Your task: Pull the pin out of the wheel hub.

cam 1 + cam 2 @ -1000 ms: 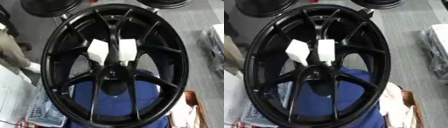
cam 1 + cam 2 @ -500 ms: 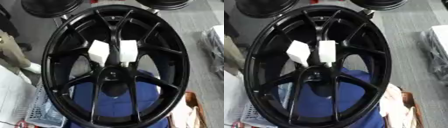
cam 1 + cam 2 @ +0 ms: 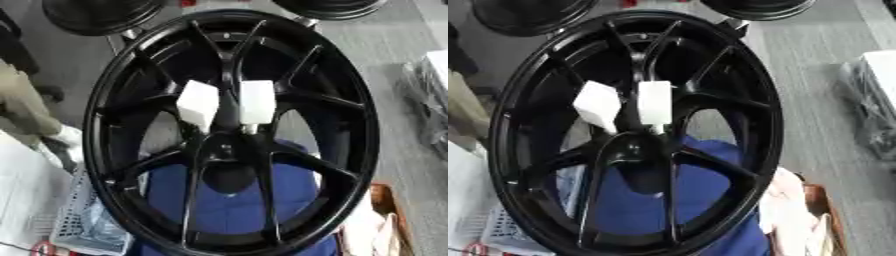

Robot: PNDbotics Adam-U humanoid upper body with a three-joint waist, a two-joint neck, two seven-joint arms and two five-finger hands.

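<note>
Two white blocks and sit in the wheel hub at about 12 o'clock; no robot hand shows, so pulling seems not yet begun.

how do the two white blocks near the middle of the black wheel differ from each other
The left white block sits tilted, showing two faces, and looks squarer. The right white block stands upright, facing the camera flat, and looks narrower and taller. Both are plain white and sit just above the hub, either side of one spoke.

You see a glossy black wheel, two white blocks at its hub, blue cloth beneath, grey floor.
</note>
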